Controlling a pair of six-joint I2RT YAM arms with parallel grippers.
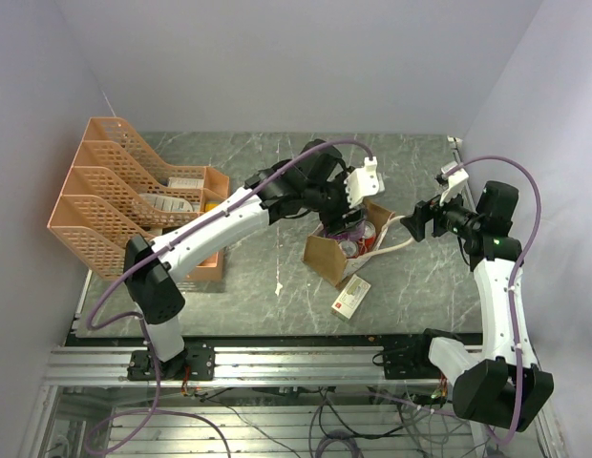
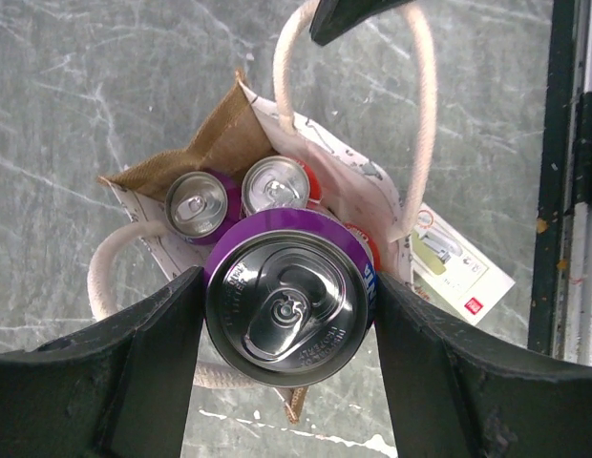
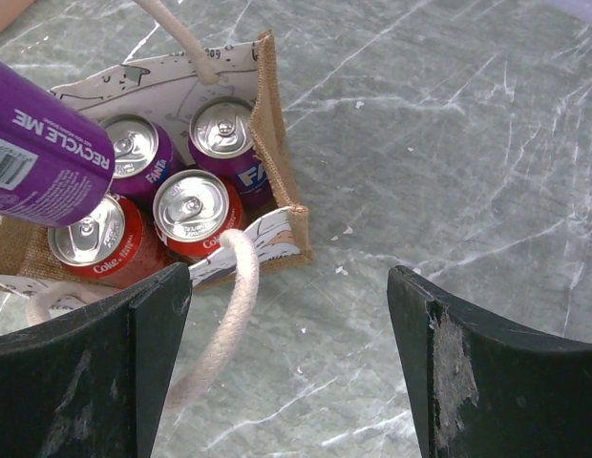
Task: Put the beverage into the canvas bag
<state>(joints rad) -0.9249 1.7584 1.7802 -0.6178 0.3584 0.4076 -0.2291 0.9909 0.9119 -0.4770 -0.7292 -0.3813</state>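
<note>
The canvas bag (image 1: 325,256) stands open mid-table, tan with cream loop handles; it also shows in the left wrist view (image 2: 220,143) and the right wrist view (image 3: 277,143). Several red and purple cans (image 3: 191,210) stand upright inside it. My left gripper (image 1: 348,215) is shut on a purple can (image 2: 286,298), held upright just above the bag's opening; its body shows in the right wrist view (image 3: 38,153). My right gripper (image 1: 415,221) is open beside the bag's right side, and one cream handle (image 3: 229,305) runs past its left finger (image 3: 105,372).
An orange mesh rack (image 1: 124,191) stands at the back left, with an orange tray (image 1: 205,262) in front of it. A small white and red box (image 1: 350,297) lies on the table just in front of the bag, also in the left wrist view (image 2: 458,272).
</note>
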